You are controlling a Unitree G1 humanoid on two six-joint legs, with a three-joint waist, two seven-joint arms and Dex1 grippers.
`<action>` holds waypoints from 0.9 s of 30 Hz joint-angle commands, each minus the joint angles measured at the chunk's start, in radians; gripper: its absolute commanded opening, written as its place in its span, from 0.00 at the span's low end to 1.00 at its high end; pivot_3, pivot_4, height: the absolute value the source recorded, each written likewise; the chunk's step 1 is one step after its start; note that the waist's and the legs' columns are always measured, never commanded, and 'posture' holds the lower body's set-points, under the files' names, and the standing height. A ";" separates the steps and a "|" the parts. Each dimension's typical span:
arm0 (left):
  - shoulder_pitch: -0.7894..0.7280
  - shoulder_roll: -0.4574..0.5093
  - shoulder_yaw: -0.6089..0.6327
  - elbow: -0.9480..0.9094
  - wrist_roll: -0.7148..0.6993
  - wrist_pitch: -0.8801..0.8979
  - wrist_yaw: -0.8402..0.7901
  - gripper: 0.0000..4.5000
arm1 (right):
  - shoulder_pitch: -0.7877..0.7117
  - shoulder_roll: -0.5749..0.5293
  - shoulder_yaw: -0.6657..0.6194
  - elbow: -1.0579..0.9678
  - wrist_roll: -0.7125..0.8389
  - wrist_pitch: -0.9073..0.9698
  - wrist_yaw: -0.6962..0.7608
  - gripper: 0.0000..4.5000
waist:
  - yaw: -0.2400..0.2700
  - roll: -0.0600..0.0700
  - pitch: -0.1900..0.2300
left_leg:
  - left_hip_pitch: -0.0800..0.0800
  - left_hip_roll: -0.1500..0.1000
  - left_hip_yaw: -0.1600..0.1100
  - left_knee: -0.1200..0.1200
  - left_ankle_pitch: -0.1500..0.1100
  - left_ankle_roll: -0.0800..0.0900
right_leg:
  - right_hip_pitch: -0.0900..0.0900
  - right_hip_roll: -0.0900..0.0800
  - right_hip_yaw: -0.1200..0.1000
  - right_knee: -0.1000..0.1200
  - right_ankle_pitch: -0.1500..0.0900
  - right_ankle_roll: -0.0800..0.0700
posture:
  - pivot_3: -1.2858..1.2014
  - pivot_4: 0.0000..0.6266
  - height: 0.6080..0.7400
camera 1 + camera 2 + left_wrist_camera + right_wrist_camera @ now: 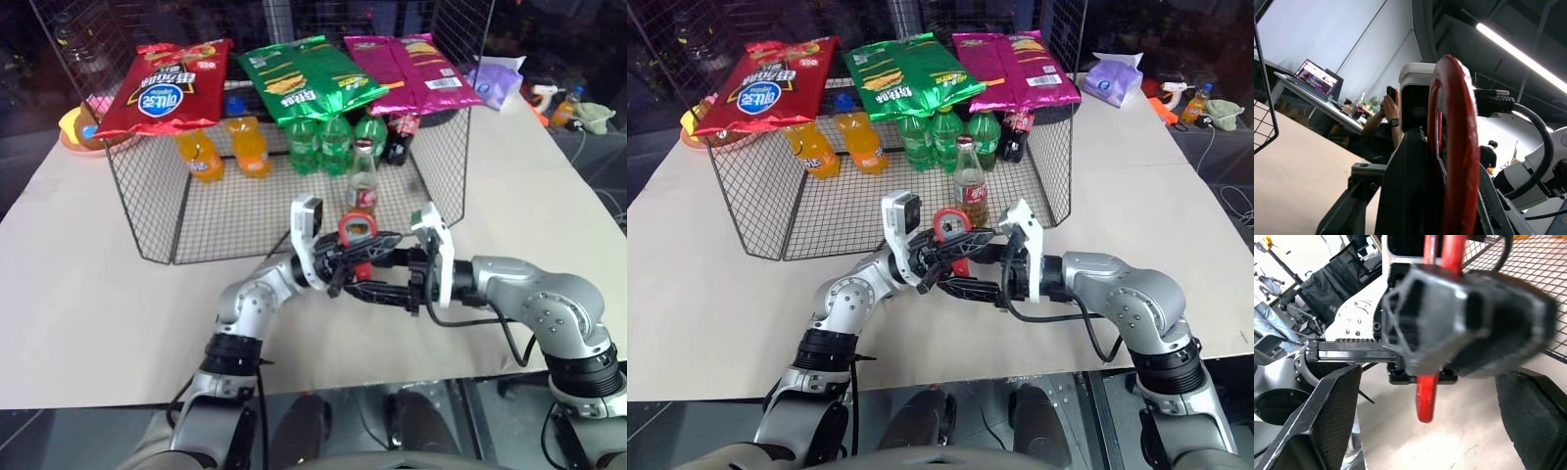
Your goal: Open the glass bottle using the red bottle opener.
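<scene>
The glass bottle (361, 186) stands upright with its cap on, at the open front of the wire basket, just beyond both grippers. The red bottle opener (356, 230) is held above the table in front of the bottle, ring head up, with its handle (1426, 396) hanging below the fingers. My left gripper (353, 260) is shut on the opener, whose ring (1452, 147) rises close between its fingers. My right gripper (368, 271) comes in from the right and is open. Its fingers (1327, 416) stand wide on either side of the left gripper's black fingers (1464, 328), gripping nothing.
The wire basket (147, 211) holds orange soda bottles (201, 155), green bottles (333, 142) and a small dark cola bottle (400, 137), with snack bags (167, 86) across its top. A purple tissue pack (495, 83) lies back right. The table's front edge runs just below the arms.
</scene>
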 commanded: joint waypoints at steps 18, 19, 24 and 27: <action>0.002 0.011 0.003 -0.023 -0.015 0.017 -0.016 0.00 | 0.008 -0.004 -0.035 -0.004 0.023 -0.028 0.033 0.30 | 0.000 0.000 0.000 | 0.000 0.000 0.000 0.000 0.000 0.000 | 0.000 0.000 0.000 0.000 0.000 0.000 | 0.52 0.24 1.00; 0.001 0.011 0.003 -0.022 -0.015 0.017 -0.017 0.00 | 0.007 -0.005 -0.036 -0.002 0.027 -0.026 0.036 0.41 | 0.000 0.000 0.000 | 0.000 0.000 0.000 0.000 0.000 0.000 | 0.000 0.000 0.000 0.000 0.000 0.000 | 0.52 0.24 1.00; 0.002 0.011 0.003 -0.023 -0.014 0.020 -0.017 0.00 | 0.012 0.001 -0.047 0.001 0.033 -0.026 0.027 0.92 | 0.000 0.000 0.000 | 0.000 0.000 0.000 0.000 0.000 0.000 | 0.000 0.000 0.000 0.000 0.000 0.000 | 0.52 0.24 1.00; 0.004 0.009 0.002 -0.027 -0.014 0.022 -0.016 0.00 | 0.015 -0.001 -0.055 -0.001 0.048 -0.015 0.033 0.92 | 0.000 0.000 0.000 | 0.000 0.000 0.000 0.000 0.000 0.000 | 0.000 0.000 0.000 0.000 0.000 0.000 | 0.52 0.24 1.00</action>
